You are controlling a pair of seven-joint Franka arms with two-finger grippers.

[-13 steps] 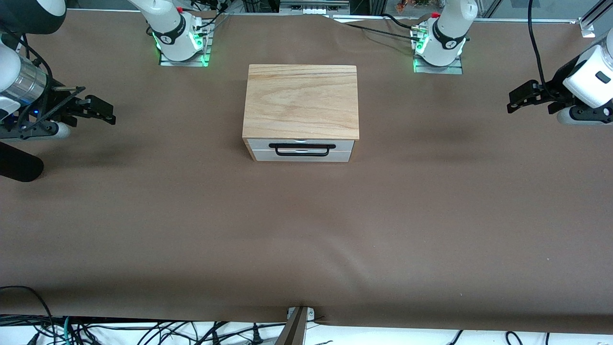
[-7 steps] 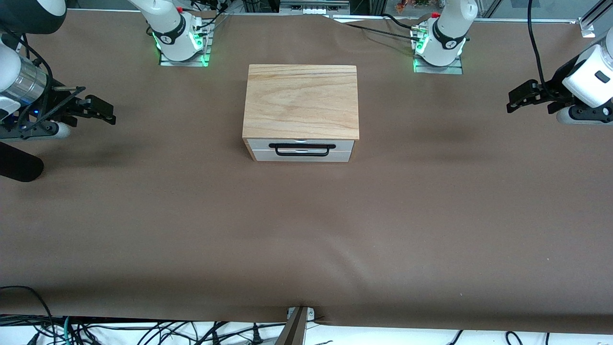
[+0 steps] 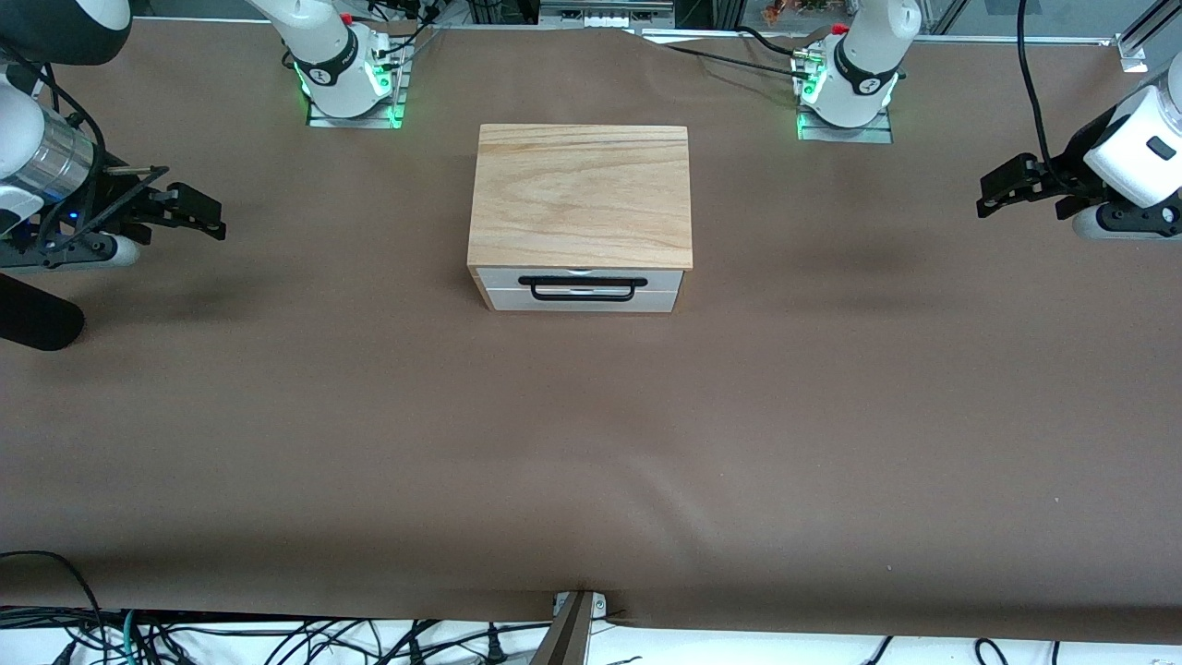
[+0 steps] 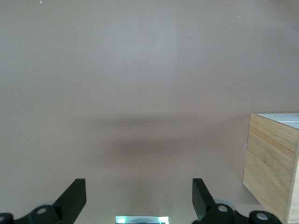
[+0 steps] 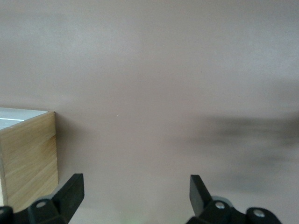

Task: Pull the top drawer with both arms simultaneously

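White top drawer (image 3: 584, 280), black handle (image 3: 582, 287), grained light-oak cabinet (image 3: 581, 194), brown table (image 3: 591, 434).

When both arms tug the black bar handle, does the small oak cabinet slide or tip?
The light-oak cabinet stands loose on smooth brown paper, no clamp visible, so it will likely slide toward the front camera. Low and wide, it probably will not tip. The thin black wire bar handle on the white top drawer looks stiff and long enough for two grippers, though snug.

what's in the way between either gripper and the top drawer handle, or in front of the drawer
Nothing visible. Bare brown table lies between the open left gripper, the open right gripper and the top drawer handle, and in front of the drawer.
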